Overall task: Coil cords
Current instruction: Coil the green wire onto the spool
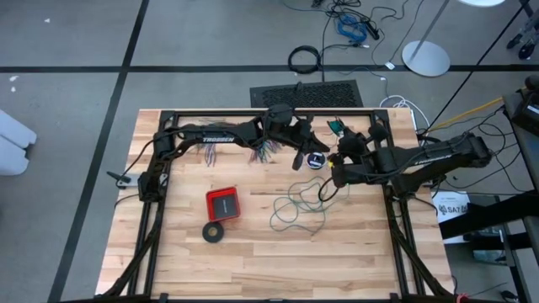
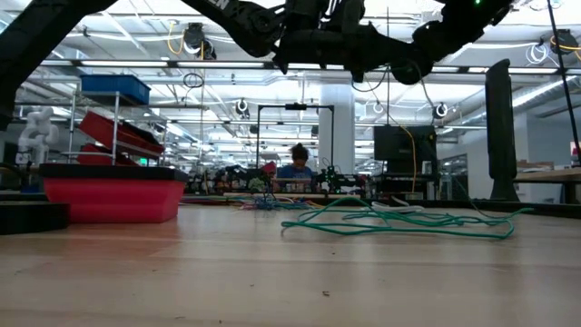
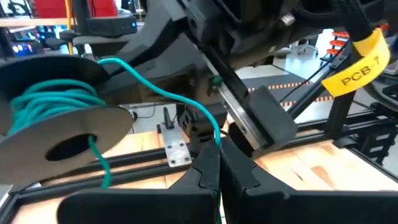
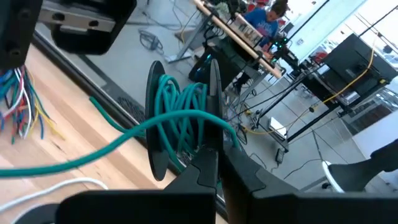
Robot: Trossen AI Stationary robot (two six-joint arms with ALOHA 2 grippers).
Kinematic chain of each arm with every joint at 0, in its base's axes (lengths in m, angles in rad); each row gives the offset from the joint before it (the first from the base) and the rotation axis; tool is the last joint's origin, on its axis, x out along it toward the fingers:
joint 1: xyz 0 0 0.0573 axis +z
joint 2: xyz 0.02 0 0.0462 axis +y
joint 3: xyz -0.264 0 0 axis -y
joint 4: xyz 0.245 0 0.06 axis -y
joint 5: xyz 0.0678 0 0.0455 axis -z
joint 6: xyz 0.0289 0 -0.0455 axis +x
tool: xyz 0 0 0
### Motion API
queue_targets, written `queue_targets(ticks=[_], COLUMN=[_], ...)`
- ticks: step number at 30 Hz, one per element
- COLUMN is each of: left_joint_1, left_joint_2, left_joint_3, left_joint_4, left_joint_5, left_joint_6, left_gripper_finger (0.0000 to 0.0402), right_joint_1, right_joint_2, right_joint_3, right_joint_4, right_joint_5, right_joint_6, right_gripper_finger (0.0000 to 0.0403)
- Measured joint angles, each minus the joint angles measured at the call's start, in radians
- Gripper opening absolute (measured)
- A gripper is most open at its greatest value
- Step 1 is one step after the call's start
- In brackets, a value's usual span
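Observation:
A black spool (image 1: pixel 316 160) wound with teal-green wire (image 4: pixel 180 118) hangs above the table's far middle, between my two grippers. It also shows in the left wrist view (image 3: pixel 59 115). My left gripper (image 3: pixel 219 155) is shut on the wire that comes off the spool. My right gripper (image 4: pixel 211 165) is shut on the spool. The rest of the teal wire lies as a loose tangle (image 1: pixel 299 206) on the table, also seen in the low view (image 2: pixel 399 221). A thin white cord (image 4: pixel 50 186) lies beside it. My left gripper pinches one strand of the teal wire (image 3: pixel 216 132) between its two fingertips, a short way from the spool. The strand runs in a slack arc from the spool to the fingers, clear of the table. My right gripper pinches the rim of one spool flange (image 4: pixel 214 134) between its two fingers. The spool is lifted clear of the table, edge-on to the fingers. A strand of teal wire (image 4: pixel 112 146) leads off it toward the table's left.
A fanned bundle of many-coloured wires (image 1: pixel 268 153) lies at the far middle. A red box (image 1: pixel 222 203) and a black tape ring (image 1: pixel 214 232) sit left of centre. The black frame rail (image 1: pixel 253 112) runs along the far edge. A person (image 2: pixel 298 163) sits far behind.

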Motion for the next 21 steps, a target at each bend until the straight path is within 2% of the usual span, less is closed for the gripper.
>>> queue_targets(ticks=[15,21], left_joint_1=[0.028,0.059], left_joint_2=[-0.069,-0.105], left_joint_3=[-0.002,-0.001], left_joint_4=[-0.024,-0.118], left_joint_5=[0.025,0.028], left_joint_6=[0.026,0.086], left_gripper_finger=[0.0000,0.0000], right_joint_1=[0.138,0.201], right_joint_2=[0.000,0.000], right_joint_3=[0.000,0.000], right_joint_4=[-0.025,-0.055], right_joint_5=[0.004,0.003], right_joint_6=[-0.001,0.000], right_gripper_finger=[0.0000,0.0000])
